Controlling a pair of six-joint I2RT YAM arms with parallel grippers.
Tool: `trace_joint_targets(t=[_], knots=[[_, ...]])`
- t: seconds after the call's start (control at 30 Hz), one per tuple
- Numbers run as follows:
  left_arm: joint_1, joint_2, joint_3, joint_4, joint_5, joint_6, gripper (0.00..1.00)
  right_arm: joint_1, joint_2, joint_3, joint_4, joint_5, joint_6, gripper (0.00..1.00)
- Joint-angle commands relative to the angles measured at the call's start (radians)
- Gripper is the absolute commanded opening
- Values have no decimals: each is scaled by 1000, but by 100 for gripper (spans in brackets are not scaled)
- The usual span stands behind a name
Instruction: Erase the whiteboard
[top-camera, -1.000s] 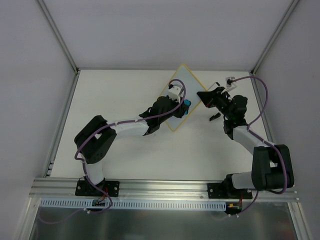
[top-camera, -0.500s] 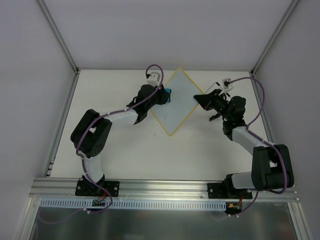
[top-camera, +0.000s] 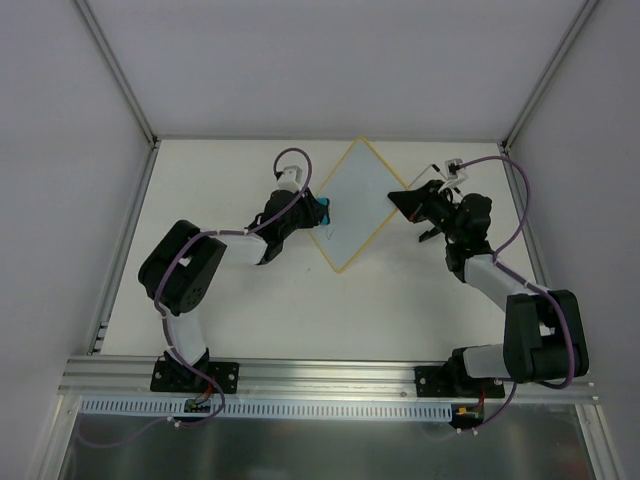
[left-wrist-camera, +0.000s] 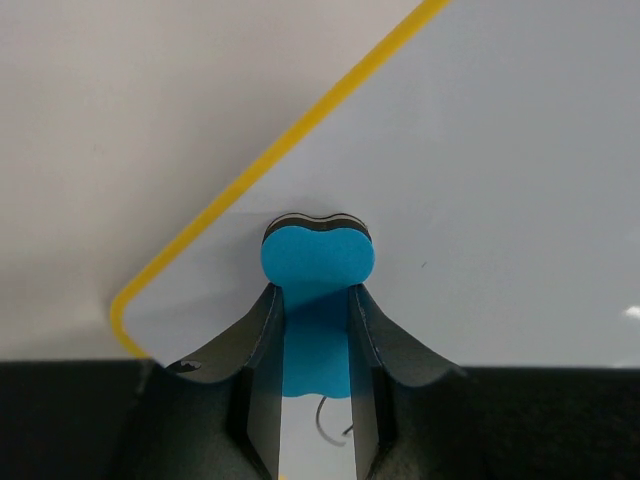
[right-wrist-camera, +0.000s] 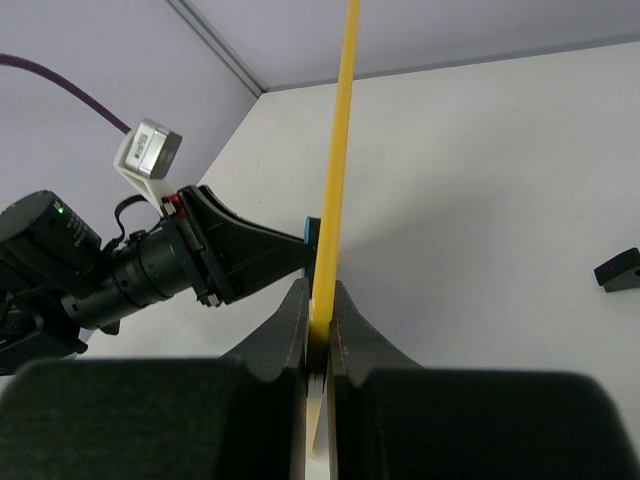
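Far edge of the tabletop: right tool clamps the whiteboard, left tool pinches the blue eraser; I'd press flat and sweep over that scribble.

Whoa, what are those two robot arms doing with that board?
They are cleaning a whiteboard. The right gripper pinches the board's yellow edge to hold it. The left gripper holds a blue eraser against the board's face, near its left corner. A small pen squiggle sits close to the eraser, not yet wiped away.
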Motion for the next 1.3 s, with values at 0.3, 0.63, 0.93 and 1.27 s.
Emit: trace_joint_targets(t=[0.3, 0.63, 0.93, 1.27], knots=[[-130, 39, -155, -38, 70, -97, 0, 67, -21, -43, -35, -239, -114, 0], [-297, 51, -123, 28, 28, -139, 0, 67, -8, -51, -21, -239, -108, 0], [-337, 19, -160, 63, -62, -133, 0, 67, 22, -72, 53, -248, -71, 0], [-179, 13, -224, 37, -111, -188, 0, 65, 18, -80, 54, -250, -76, 0]])
